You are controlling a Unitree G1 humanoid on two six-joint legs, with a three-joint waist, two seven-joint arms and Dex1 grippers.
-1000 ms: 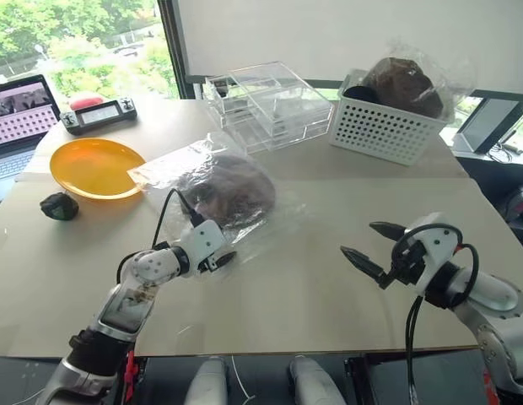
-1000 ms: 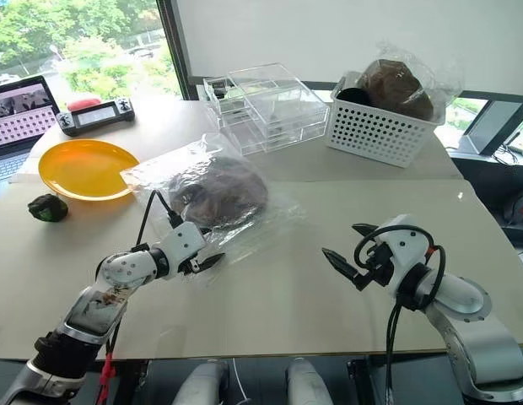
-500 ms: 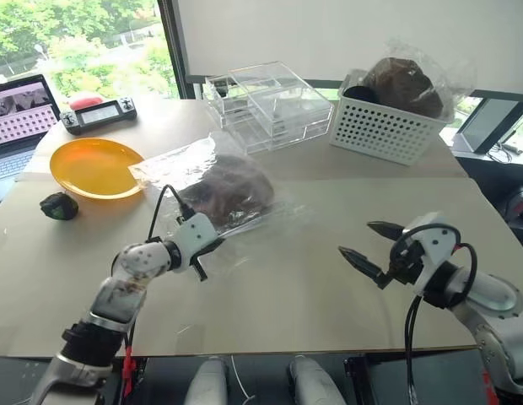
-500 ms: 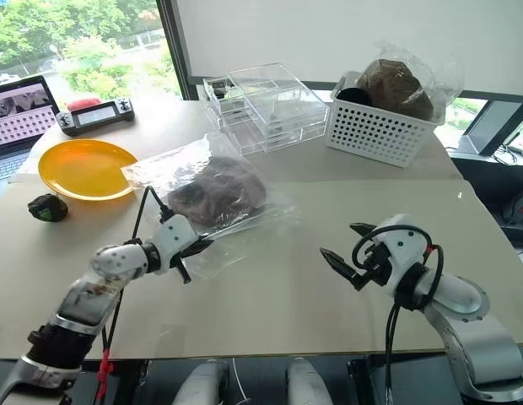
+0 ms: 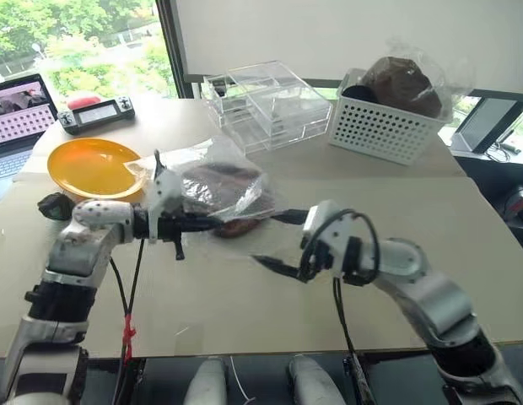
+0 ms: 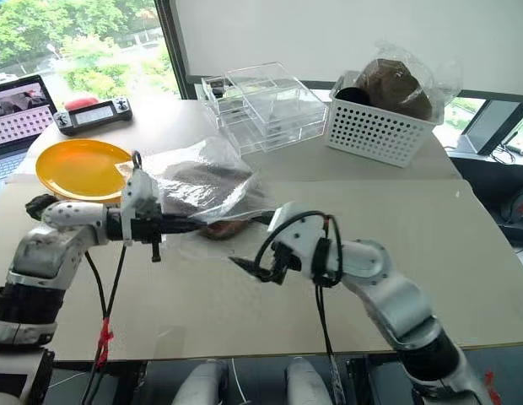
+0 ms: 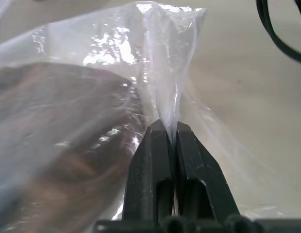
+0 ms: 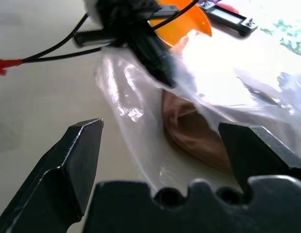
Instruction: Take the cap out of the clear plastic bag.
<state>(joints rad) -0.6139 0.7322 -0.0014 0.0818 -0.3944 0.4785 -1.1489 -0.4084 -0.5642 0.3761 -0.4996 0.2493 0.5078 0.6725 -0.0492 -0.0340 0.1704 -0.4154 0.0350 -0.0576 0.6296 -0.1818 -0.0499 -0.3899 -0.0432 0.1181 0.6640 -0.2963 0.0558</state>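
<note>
Still on the table, the clear plastic bag (image 5: 212,187) is clamped by its edge in left fingers (image 7: 162,160); right fingers (image 5: 277,268) spread apart.

Bare counter (image 5: 245,312) lay open in front of the clear plastic bag (image 5: 212,181). The yellow plate (image 5: 88,164) crowded its left; drawer boxes (image 5: 266,105) and white basket (image 5: 384,126) stood behind.
</note>
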